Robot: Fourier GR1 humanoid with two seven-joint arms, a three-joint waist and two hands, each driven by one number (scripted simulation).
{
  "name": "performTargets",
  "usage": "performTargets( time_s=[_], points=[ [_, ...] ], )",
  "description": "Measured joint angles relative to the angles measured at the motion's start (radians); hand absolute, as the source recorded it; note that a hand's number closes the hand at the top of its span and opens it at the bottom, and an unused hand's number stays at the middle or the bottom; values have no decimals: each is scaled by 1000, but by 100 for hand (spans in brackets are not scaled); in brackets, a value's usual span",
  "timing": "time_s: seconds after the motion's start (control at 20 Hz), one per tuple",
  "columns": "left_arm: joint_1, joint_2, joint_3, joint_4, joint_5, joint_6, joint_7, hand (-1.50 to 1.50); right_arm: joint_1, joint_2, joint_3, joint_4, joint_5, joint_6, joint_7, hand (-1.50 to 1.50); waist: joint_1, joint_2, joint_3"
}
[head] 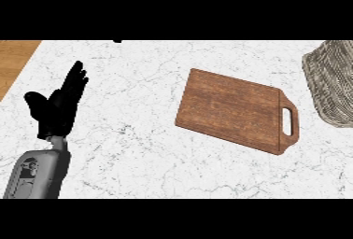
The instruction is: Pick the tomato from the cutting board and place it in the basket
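Observation:
A brown wooden cutting board (234, 108) with a handle slot on its right end lies tilted on the white marble counter (138, 154). Nothing rests on the board, and no tomato shows anywhere in the head view. A grey woven basket (331, 81) stands at the right edge, partly cut off by the picture's border; its inside is not visible. My left hand (56, 105) rests at the left, open with fingers pointing up, well apart from the board. My right hand is out of view.
A strip of wooden floor or surface (14, 60) shows beyond the counter's left edge at the upper left. A small dark spot (118, 41) sits at the counter's far edge.

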Motion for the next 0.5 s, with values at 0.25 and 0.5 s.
performTargets(
  time_s=[0.25,0.5],
  points=[
    [-4,1,3,5,0,0,-4,0,10,-4,-23,-1,-21,24,39,150,0,-1,-6],
    [1,0,1,8,-1,-2,-10,0,20,5,-42,-27,-38,8,74,-150,0,-4,-9]
  ],
)
